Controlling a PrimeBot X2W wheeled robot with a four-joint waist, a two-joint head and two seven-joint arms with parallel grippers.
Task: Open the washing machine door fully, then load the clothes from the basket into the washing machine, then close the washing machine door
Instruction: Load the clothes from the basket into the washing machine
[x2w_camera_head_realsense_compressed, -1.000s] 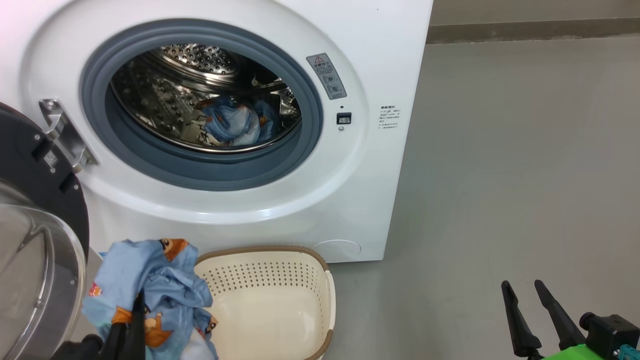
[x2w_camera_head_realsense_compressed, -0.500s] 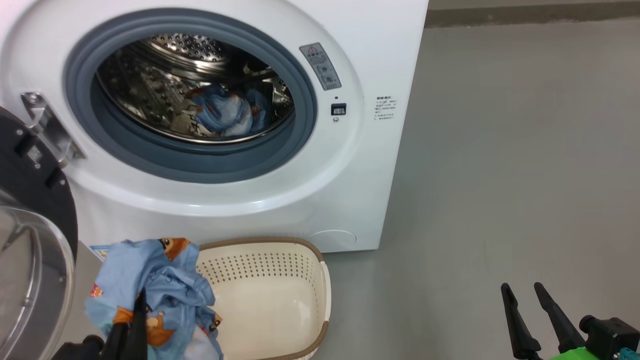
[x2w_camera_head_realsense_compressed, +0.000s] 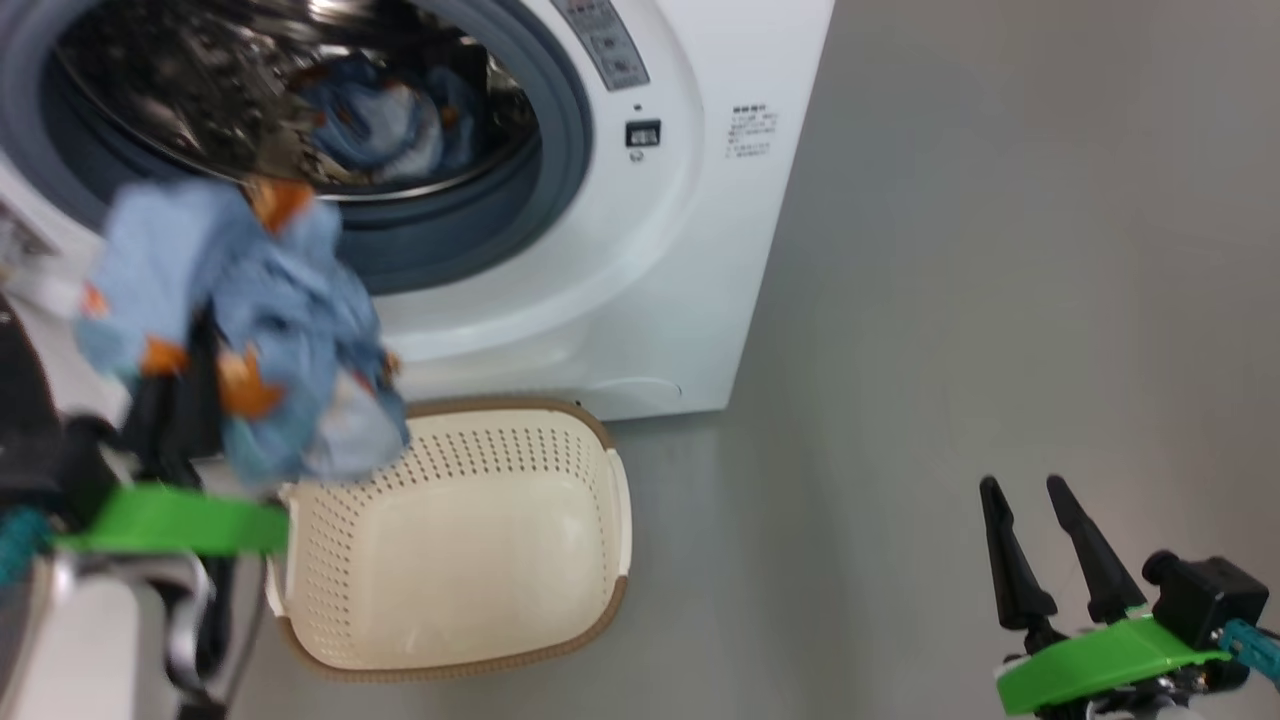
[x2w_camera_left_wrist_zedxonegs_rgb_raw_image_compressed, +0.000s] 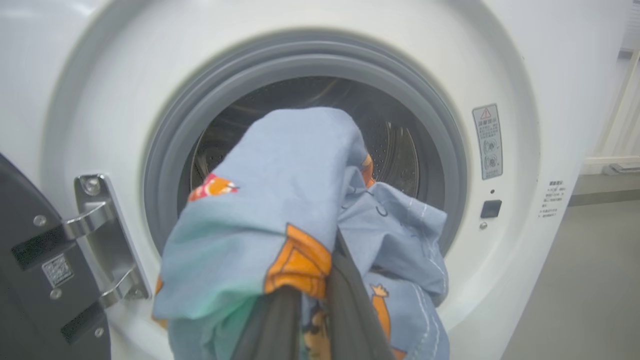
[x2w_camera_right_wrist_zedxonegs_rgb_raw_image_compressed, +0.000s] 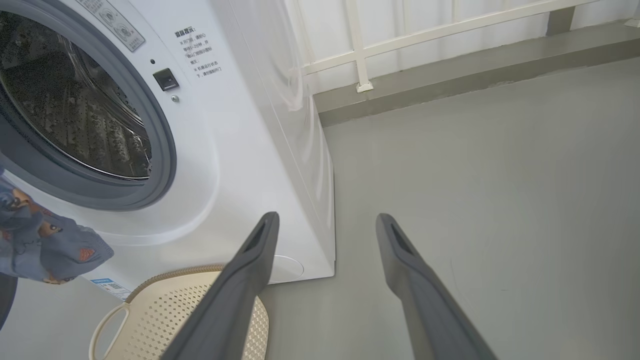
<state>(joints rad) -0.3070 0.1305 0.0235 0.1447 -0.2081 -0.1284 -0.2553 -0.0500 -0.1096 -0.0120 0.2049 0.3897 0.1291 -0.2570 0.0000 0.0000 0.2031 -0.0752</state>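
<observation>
Blue crumpled bear-print clothes (x2w_camera_head_realsense_compressed: 270, 300) clamped in left gripper (x2w_camera_head_realsense_compressed: 190, 380), now moved forward and slightly up to washer's (x2w_camera_head_realsense_compressed: 700, 200) round grey-ringed mouth | perforated cream basket (x2w_camera_head_realsense_compressed: 450, 560) below | right gripper (x2w_camera_head_realsense_compressed: 1022, 490) jaws apart, holding nothing, unchanged

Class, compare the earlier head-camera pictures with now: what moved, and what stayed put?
The left gripper, shut on the blue bear-print garment, has carried it forward and slightly up to the washing machine's opening. The head camera shifted too. The basket, the garment inside the drum and the open right gripper stayed put.
</observation>
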